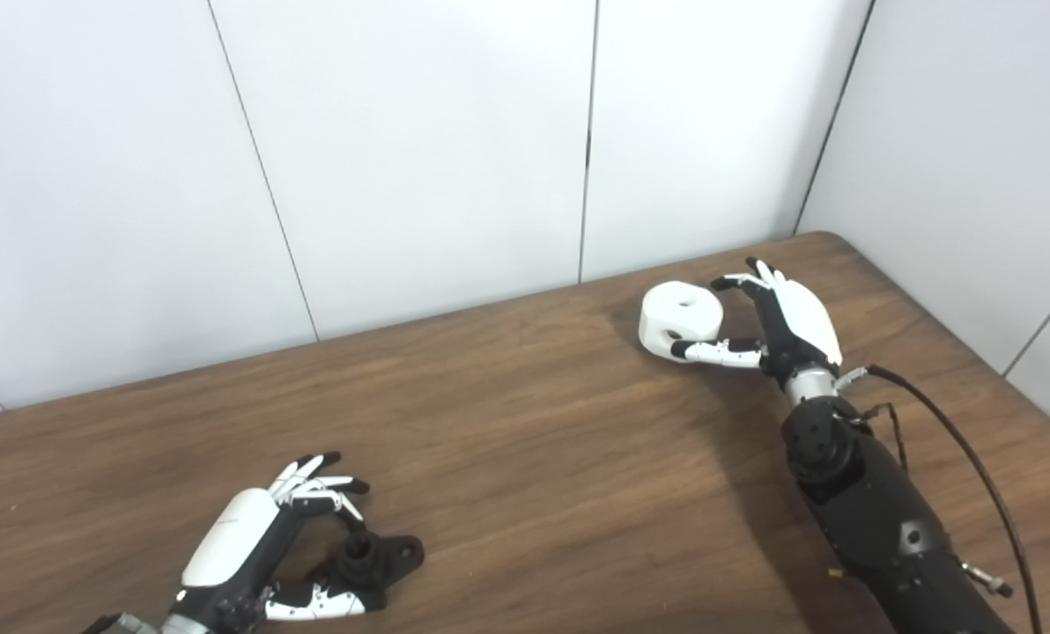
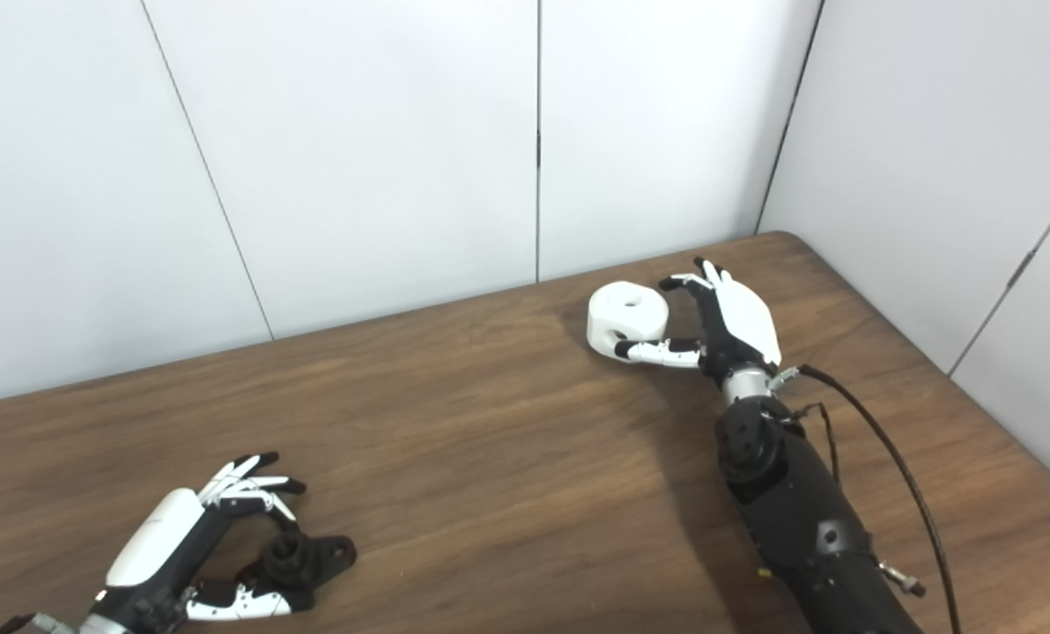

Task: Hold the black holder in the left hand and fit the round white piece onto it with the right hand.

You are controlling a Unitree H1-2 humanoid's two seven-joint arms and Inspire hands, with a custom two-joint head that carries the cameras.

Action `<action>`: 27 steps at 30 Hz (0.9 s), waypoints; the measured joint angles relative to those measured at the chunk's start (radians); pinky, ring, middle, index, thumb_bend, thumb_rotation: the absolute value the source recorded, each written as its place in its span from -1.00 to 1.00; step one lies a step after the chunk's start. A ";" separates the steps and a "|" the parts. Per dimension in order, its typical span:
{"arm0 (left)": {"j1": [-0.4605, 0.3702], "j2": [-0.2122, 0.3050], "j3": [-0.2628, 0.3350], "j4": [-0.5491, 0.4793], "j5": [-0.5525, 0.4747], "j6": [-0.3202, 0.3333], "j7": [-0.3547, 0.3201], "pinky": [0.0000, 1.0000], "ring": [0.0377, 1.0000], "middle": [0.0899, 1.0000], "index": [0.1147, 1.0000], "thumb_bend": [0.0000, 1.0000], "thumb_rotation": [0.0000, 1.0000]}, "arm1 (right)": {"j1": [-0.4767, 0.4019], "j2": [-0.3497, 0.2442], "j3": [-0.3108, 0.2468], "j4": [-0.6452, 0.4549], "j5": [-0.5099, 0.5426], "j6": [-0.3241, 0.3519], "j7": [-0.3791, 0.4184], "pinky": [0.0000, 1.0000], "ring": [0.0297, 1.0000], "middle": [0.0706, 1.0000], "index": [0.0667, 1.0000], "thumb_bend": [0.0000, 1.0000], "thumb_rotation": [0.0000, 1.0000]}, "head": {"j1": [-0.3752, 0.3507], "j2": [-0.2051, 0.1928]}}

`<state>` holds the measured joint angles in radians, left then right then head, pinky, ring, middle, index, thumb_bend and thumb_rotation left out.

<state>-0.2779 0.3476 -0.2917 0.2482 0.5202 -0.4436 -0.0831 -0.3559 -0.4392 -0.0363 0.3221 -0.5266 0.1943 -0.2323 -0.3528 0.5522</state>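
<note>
The black holder [image 1: 382,558] lies flat on the wooden table [image 1: 534,458] at the near left, a short round post standing up from its base. My left hand [image 1: 261,546] is closed around it: the thumb lies along its near side and one finger curls down onto the post, while the other fingers stay spread above. The round white piece [image 1: 681,320], with one hole on top and one in its side, rests on the table at the far right. My right hand [image 1: 776,321] grips it, thumb across its front and fingertips [image 1: 729,283] at its back right edge.
White wall panels [image 1: 419,150] close off the table's far edge and its right side, meeting at a corner just behind the white piece. A black cable [image 1: 974,467] loops from my right wrist along the forearm. Bare wood lies between the two hands.
</note>
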 measured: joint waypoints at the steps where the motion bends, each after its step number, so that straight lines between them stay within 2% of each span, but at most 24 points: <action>1: 0.000 0.000 0.000 0.000 0.001 0.000 0.000 1.00 0.91 0.53 -0.17 0.04 -0.91 | 0.000 0.000 0.004 0.001 -0.002 0.001 0.000 0.78 1.00 0.93 0.50 0.74 -0.13 | 0.000 0.000; 12: 0.002 -0.003 0.007 -0.001 0.005 0.001 -0.003 1.00 0.91 0.53 -0.17 0.04 -0.91 | -0.001 -0.008 0.034 0.011 -0.032 0.012 0.000 0.74 1.00 0.92 0.48 0.73 -0.15 | 0.005 -0.003; 16: 0.002 -0.005 0.009 -0.001 0.007 0.001 -0.003 1.00 0.91 0.53 -0.17 0.04 -0.91 | -0.001 -0.008 0.047 0.014 -0.050 0.016 -0.003 0.72 1.00 0.85 0.37 0.69 -0.21 | 0.005 -0.005; 18: 0.002 -0.006 0.010 -0.001 0.010 0.001 -0.003 1.00 0.91 0.53 -0.17 0.04 -0.91 | -0.004 -0.008 0.053 0.029 -0.057 0.011 -0.020 0.73 1.00 0.80 0.28 0.64 -0.27 | 0.006 -0.006; 21: 0.002 -0.006 0.012 -0.001 0.012 0.001 -0.003 1.00 0.91 0.53 -0.17 0.04 -0.91 | -0.017 -0.008 0.058 0.086 -0.073 -0.019 -0.079 0.77 0.98 0.67 0.04 0.40 -0.47 | 0.012 -0.006; 23: 0.003 -0.006 0.013 -0.002 0.012 0.001 -0.003 1.00 0.91 0.53 -0.17 0.04 -0.91 | -0.029 -0.008 0.058 0.119 -0.075 -0.044 -0.113 0.82 0.96 0.62 -0.02 0.33 -0.51 | 0.015 -0.006; 26: 0.005 -0.007 0.015 -0.006 0.013 0.001 -0.005 1.00 0.91 0.53 -0.17 0.04 -0.91 | -0.045 -0.008 0.061 0.145 -0.079 -0.083 -0.154 0.83 0.96 0.60 -0.04 0.32 -0.52 | 0.015 -0.006; 27: 0.007 -0.007 0.015 -0.008 0.013 0.001 -0.006 1.00 0.91 0.53 -0.17 0.04 -0.91 | -0.046 -0.008 0.062 0.146 -0.079 -0.085 -0.159 0.85 0.97 0.60 -0.07 0.18 -0.60 | 0.015 -0.006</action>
<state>-0.2714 0.3405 -0.2767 0.2399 0.5337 -0.4429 -0.0890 -0.4014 -0.4473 0.0252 0.4681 -0.6056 0.1094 -0.3910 -0.3375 0.5461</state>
